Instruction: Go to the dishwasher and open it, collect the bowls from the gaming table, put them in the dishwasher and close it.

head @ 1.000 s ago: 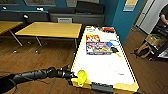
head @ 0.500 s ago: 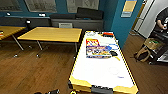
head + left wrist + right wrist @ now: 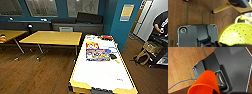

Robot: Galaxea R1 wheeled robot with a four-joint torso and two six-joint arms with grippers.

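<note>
In the head view, going from nine o'clock across, a yellow-topped table [image 3: 53, 38] stands on the wooden floor [image 3: 32, 72], with a second yellow table [image 3: 10, 33] at the far edge; just past it, at centre, the gaming table [image 3: 100, 72] runs lengthwise from six o'clock up toward twelve, its white top bare at the near end, with colourful game boxes [image 3: 98, 54] lying around its middle and a red thing, too blurred to name, at the far end; at three o'clock a person [image 3: 161, 23] stands by a cart.

The bowls are off that table, I judge, since each wrist view has one close to its camera; the left wrist view shows the yellow-green bowl [image 3: 238, 33], dotted with small holes, at four o'clock over the floor, and the right wrist view shows the orange bowl [image 3: 205, 84] at six o'clock, rim toward the camera; whether either gripper is spread or pinching its bowl I cannot tell, as the fingers are not clear.

The dishwasher is nowhere in these views, so which way it lies from the arms cannot be judged; each arm has its own bowl near.

No writing on the boxes or on the wall poster [image 3: 127, 12] can be read.
</note>
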